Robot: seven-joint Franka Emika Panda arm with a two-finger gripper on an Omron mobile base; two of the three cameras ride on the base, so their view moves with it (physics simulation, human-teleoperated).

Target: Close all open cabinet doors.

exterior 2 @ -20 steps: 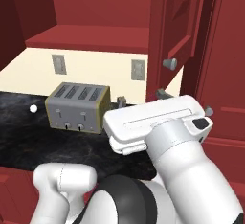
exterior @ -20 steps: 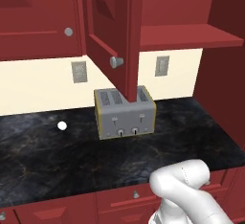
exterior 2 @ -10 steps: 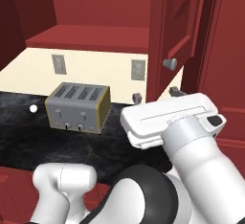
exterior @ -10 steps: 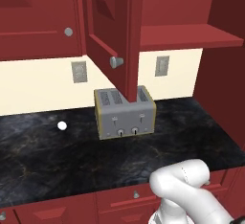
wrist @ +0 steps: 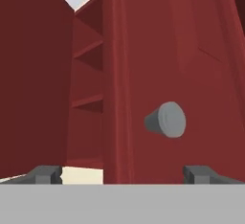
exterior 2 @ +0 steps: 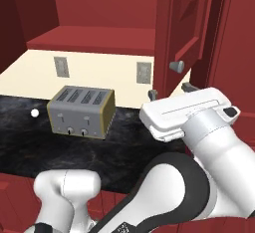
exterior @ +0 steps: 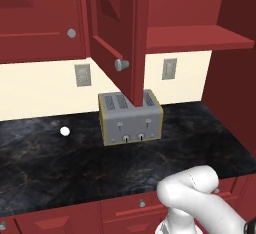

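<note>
One cabinet door (exterior: pixel 120 28) stands open, swung out over the counter, with its round grey knob (exterior: pixel 121 64) near the lower edge. From the right base view this open door (exterior 2: pixel 182 23) and its knob (exterior 2: pixel 176 66) sit just above my gripper (exterior 2: pixel 171 91), which is open with nothing between its fingers. Seen from the hand, the door (wrist: pixel 191 74) is close ahead with the knob (wrist: pixel 167 119) above and between my fingertips (wrist: pixel 48 174). A closed cabinet door (exterior: pixel 40 18) with its own knob (exterior: pixel 72 33) is to the left.
A grey four-slot toaster (exterior: pixel 130 118) stands on the black marble counter (exterior: pixel 50 163) under the open door. A small white ball (exterior: pixel 64 131) lies to its left. Wall outlets (exterior: pixel 82 74) sit on the cream backsplash. The bare cabinet shelf (exterior: pixel 195 38) is exposed on the right.
My hand has moved right and slightly up, closer under the open door's knob. The gripper stays open. The door, toaster and ball have not moved.
</note>
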